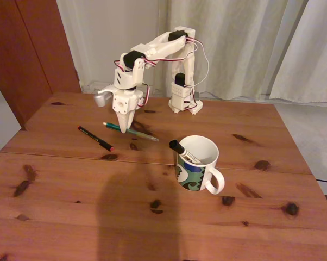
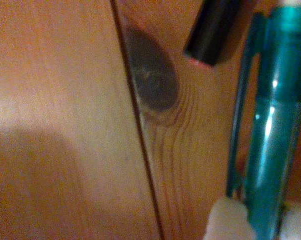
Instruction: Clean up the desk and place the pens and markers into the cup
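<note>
Above the reddish-brown desk (image 1: 71, 217) is a teal-green pen (image 1: 136, 134), with my gripper (image 1: 124, 129) pointing straight down onto its left part. In the wrist view the teal pen (image 2: 273, 125) runs between my two white fingertips (image 2: 228, 222), which press against its sides; it is held up off the wood. A thin black pen with a red tip (image 1: 95, 138) lies just left of it, and its end (image 2: 213, 30) shows at the top of the wrist view. The white marker (image 1: 184, 153) leans inside the patterned cup (image 1: 196, 176).
The arm's base (image 1: 184, 100) stands at the back of the desk, before pale curtains. Dark knots dot the planks, one (image 2: 150, 75) close to the gripper. A shadow falls over the front middle. The desk's right edge is well to the right of the cup.
</note>
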Controlling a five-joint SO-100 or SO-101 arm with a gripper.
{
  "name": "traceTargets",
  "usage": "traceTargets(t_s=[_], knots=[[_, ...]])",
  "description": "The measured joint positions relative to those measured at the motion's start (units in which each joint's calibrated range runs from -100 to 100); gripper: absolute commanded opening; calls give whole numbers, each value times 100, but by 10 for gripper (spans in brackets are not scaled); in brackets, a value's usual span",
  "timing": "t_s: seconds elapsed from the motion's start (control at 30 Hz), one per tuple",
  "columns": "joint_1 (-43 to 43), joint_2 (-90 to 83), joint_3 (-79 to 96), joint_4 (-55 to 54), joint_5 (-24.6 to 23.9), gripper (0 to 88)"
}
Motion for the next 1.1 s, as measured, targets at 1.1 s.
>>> traceTargets(t_s=[1.1], knots=[[-873, -4814, 2913, 0, 44, 11]])
